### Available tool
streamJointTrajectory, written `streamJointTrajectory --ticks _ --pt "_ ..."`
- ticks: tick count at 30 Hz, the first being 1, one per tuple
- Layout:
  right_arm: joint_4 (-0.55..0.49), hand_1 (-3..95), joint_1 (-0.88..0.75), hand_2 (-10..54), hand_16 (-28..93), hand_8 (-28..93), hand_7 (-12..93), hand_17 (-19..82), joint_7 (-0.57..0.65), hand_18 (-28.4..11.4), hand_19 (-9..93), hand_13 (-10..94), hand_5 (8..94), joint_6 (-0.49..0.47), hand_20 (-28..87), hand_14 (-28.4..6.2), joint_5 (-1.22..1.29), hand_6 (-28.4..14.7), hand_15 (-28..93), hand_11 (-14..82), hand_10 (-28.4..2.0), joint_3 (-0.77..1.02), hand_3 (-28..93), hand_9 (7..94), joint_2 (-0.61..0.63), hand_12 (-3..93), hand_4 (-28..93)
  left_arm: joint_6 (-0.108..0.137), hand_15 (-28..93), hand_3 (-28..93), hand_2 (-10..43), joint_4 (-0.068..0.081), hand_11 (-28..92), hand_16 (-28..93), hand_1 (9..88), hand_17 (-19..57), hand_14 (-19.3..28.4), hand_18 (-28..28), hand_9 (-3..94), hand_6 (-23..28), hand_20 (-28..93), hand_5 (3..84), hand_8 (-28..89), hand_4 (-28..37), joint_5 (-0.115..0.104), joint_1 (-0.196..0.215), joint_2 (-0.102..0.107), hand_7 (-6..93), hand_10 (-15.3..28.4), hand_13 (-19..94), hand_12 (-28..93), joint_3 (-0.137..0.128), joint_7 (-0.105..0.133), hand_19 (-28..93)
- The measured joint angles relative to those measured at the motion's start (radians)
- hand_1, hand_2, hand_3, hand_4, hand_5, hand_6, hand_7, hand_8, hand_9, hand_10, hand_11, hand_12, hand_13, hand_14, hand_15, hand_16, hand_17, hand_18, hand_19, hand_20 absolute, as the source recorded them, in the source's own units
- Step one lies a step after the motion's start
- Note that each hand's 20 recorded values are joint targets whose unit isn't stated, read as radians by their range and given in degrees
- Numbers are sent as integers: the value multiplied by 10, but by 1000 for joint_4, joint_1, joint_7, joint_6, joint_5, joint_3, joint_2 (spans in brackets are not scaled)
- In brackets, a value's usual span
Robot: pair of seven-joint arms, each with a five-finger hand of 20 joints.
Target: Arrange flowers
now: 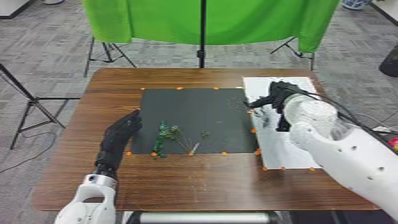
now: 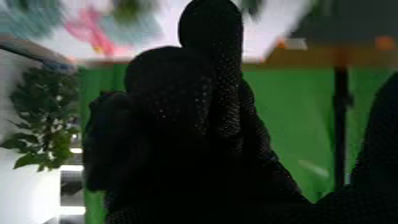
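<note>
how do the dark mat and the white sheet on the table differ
The dark mat is wider, while the white sheet is narrower and runs longer front to back. Green sprigs lie on the dark mat; the right hand is over the white sheet. Both lie flat with orange marks along their edges.

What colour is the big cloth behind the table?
The cloth is bright green, clearest in the head view.

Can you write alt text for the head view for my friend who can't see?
A robot's black-gloved right hand is over a white sheet on a brown table. Green sprigs lie on a dark mat beside the sheet, near the left hand. A green cloth hangs behind.
</note>
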Motion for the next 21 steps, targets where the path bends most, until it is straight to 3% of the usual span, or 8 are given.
streamJointTrajectory --ticks 4,10,13,16,19,21 --pt "83 230 32 -95 341 -57 82 596 2 -160 932 886 698 -15 563 -56 0 -79 576 364 -146 -42 436 860 -35 287 -213 0 149 635 -39 0 107 33 262 -5 159 131 360 28 168 387 -57 -219 0 0 0 93 112 269 132 1 0 49" --pt "114 236 78 -95 341 -56 95 608 2 -157 932 899 728 -16 565 -51 -34 -75 569 364 -144 -100 502 870 -70 284 -201 0 149 637 -41 0 106 33 261 -4 159 131 360 28 168 387 -57 -218 0 0 0 92 113 269 132 1 3 48" --pt "127 292 111 -95 343 -55 110 617 -3 -153 932 910 747 -26 569 -45 -85 -66 566 367 -140 -154 529 876 -81 284 -178 1 150 637 -40 0 107 33 261 -4 158 131 361 28 168 386 -57 -219 0 -1 0 93 112 269 132 1 3 48" --pt "144 410 129 -95 349 -54 151 641 -6 -141 932 928 780 -49 586 -36 -150 -48 576 384 -126 -188 566 896 -101 285 -134 0 150 636 -40 1 107 33 263 -4 158 132 360 29 168 386 -56 -219 0 -2 0 91 112 269 132 1 3 48" --pt "155 537 137 -95 349 171 164 657 -3 -139 932 936 817 -52 611 -31 -172 -36 596 402 -114 -202 479 913 -124 285 -68 0 149 637 -40 2 106 33 262 -4 158 131 360 28 168 386 -56 -218 0 -3 -1 91 113 268 132 1 3 48" --pt "156 571 137 -95 348 220 192 665 -2 -139 932 937 841 -43 624 -29 -169 -24 612 411 -107 -202 494 921 -138 286 -57 0 149 636 -40 2 106 33 262 -5 158 131 360 28 168 386 -56 -218 0 -3 -2 91 113 269 132 1 3 49"
